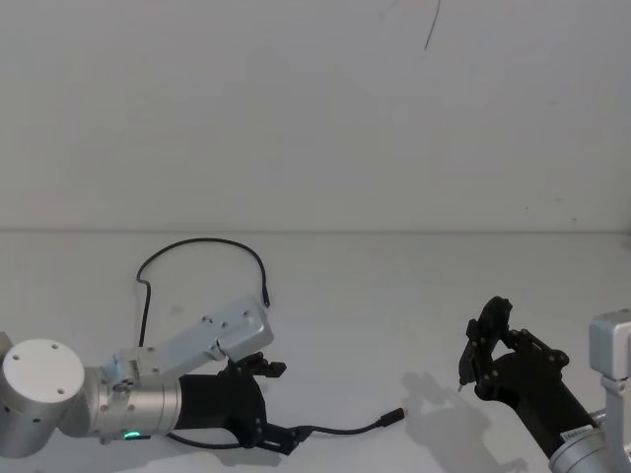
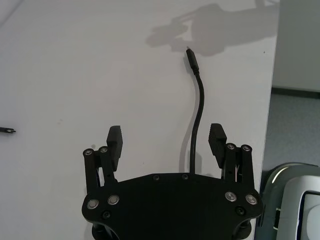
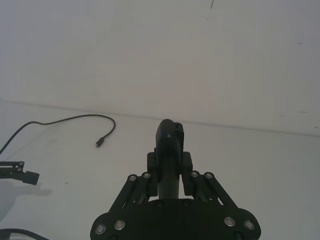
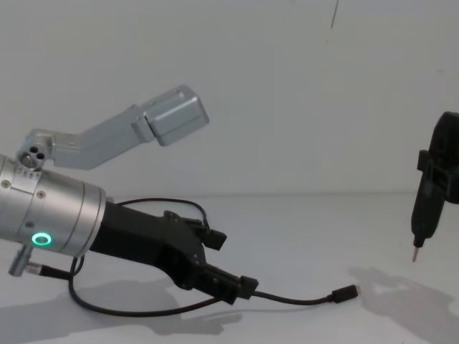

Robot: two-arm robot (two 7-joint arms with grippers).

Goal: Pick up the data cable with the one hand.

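Note:
The data cable [image 1: 345, 430] is a thin black cord lying on the white table [image 1: 414, 296]. One plug [image 1: 394, 417] lies at the front and a loop [image 1: 197, 243] curls toward the back. My left gripper [image 1: 278, 406], the one hand, is low over the front stretch and open. In the left wrist view the cable [image 2: 200, 100] runs up between its two fingers [image 2: 115, 142], closer to one of them and not clamped. My right gripper [image 1: 485, 345] hovers at the front right, shut on a black pen-like tool [image 4: 429, 208] with a pale tip.
The far edge of the table meets a plain white wall [image 1: 315, 118]. In the left wrist view the table's side edge [image 2: 272, 100] lies just past the cable's plug [image 2: 190, 54], with floor beyond. The cable's front plug lies between the two grippers.

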